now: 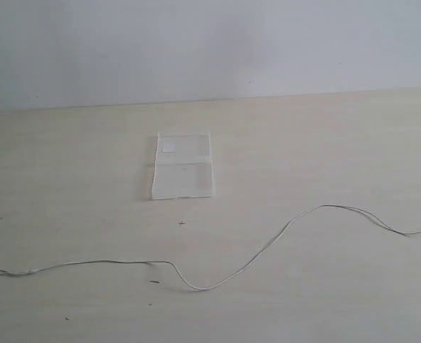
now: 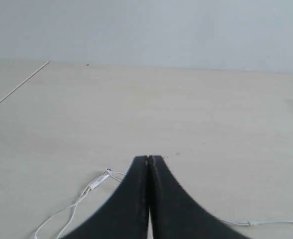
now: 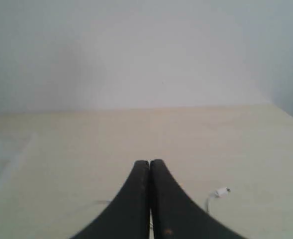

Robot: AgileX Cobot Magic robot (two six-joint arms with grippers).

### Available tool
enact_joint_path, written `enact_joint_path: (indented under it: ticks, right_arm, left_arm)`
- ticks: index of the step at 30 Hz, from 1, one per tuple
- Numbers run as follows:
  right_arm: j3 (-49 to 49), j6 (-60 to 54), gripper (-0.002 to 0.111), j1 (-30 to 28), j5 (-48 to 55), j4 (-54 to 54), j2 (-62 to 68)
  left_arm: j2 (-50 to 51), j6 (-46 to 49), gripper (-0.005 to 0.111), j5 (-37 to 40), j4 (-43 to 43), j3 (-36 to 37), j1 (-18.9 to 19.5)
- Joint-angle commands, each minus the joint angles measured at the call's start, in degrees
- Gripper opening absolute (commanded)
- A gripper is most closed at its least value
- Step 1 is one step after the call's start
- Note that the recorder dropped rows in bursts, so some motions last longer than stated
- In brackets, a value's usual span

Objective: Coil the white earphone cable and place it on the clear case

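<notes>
White earphone cable point(image 1: 196, 288) uncoiled, long axis left-right.

You are looking at a pale, wood-grained tabletop point(image 1: 324, 150) that meets a plain light grey wall point(image 1: 210, 43) along its far edge. A few small dark specks lie on it: one point(image 1: 182, 223) near the middle, another point(image 1: 155, 281) closer in. In the left wrist view, a thin seam point(image 2: 18, 86) crosses one corner.

Bright, even, washed-out light, faint shadows, and soft, slightly blurred wrist views.
</notes>
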Motion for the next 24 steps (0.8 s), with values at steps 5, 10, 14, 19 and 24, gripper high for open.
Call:
enact_joint_path:
  ticks: [5, 10, 14, 19, 24]
  right_arm:
    - [-3.0, -1.0, 0.0, -0.3, -17.7, 9.8, -0.4]
    - [-17.5, -14.5, 0.0, -0.3, 3.3, 8.8, 6.2]
    - [-27.9, -13.2, 0.0, -0.3, 4.3, 9.3, 14.4]
    - [-29.3, -13.0, 0.0, -0.3, -4.1, 9.3, 15.0]
    - [-29.3, -10.1, 0.0, -0.3, -3.3, 10.8, 15.1]
  left_arm:
    - [-0.3, 0.2, 0.0, -0.3, -0.2, -0.1, 0.2]
    - [-0.3, 0.2, 0.0, -0.3, -0.2, -0.1, 0.2]
    - [-0.3, 0.2, 0.0, -0.3, -0.2, -0.1, 0.2]
    - [-0.3, 0.2, 0.0, -0.3, -0.2, -0.1, 0.2]
    - [-0.3, 0.2, 0.0, -0.3, -0.2, -0.1, 0.2]
